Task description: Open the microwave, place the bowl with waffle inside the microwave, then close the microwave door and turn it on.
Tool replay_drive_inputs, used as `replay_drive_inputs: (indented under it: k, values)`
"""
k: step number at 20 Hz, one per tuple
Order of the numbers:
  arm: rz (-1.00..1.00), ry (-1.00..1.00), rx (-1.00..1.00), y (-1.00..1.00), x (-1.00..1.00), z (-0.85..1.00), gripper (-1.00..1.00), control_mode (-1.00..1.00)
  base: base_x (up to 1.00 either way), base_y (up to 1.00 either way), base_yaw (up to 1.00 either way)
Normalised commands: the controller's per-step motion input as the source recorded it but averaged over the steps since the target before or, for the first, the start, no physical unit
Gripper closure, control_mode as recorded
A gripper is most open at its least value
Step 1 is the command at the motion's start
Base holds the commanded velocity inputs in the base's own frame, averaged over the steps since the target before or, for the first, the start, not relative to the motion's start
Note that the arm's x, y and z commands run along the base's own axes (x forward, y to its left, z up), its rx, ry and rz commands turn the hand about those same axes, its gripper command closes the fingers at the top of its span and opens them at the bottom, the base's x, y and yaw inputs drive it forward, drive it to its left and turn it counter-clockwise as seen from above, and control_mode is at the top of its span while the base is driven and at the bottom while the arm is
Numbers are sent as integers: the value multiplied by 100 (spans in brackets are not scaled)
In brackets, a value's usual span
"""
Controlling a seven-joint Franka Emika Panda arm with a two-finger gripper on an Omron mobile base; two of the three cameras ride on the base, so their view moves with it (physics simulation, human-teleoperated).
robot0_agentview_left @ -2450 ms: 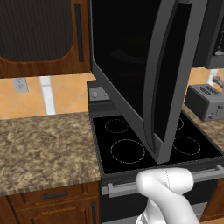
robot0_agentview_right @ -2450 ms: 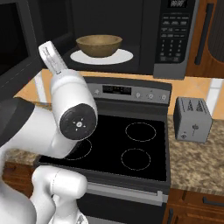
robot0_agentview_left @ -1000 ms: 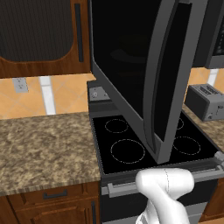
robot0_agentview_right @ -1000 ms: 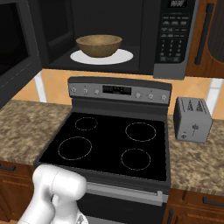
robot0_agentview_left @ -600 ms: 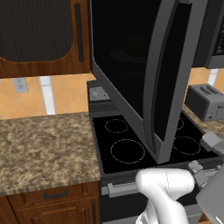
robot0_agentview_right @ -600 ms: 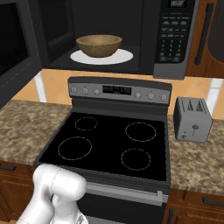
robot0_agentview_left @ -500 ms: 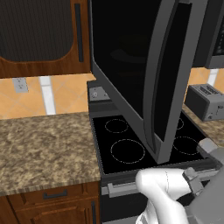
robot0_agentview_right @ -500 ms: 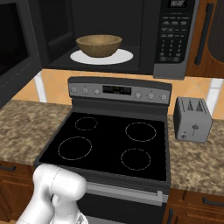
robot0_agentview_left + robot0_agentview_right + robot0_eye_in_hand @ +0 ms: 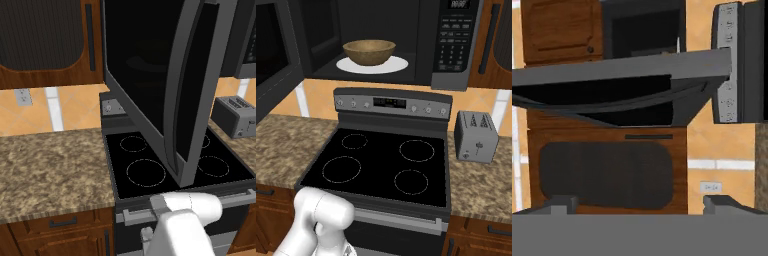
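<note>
The microwave (image 9: 391,40) hangs above the stove (image 9: 381,165), and the microwave door (image 9: 165,85) stands swung wide open, jutting out over the cooktop with its long grey handle (image 9: 182,90) running down the front edge. Inside the open cavity a brown bowl (image 9: 369,51) sits on the white round plate (image 9: 398,65), roughly centred; whether the waffle lies in it I cannot tell, as the rim hides the inside. The control panel (image 9: 452,35) is to the right of the cavity. A small grey toaster (image 9: 475,136) stands on the speckled counter (image 9: 481,185) just right of the stove. In the hand view, which is rolled on its side, the gripper (image 9: 640,204) shows its two dark fingertips (image 9: 562,204) set far apart with nothing between them, jaws spread wide, facing the edge of the open door and a ribbed cabinet door (image 9: 607,175) beyond
</note>
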Motion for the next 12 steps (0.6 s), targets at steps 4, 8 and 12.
replay_drive_inputs:
  k: [4,8,12]
  values:
    - [-9,-17,9,18,100,-58,-100,-100,0,0,0]
    - [-9,-17,2,11,94,-43,-100,-100,0,0,0]
    - [-13,-26,2,2,49,-6,-100,-100,0,0,0]
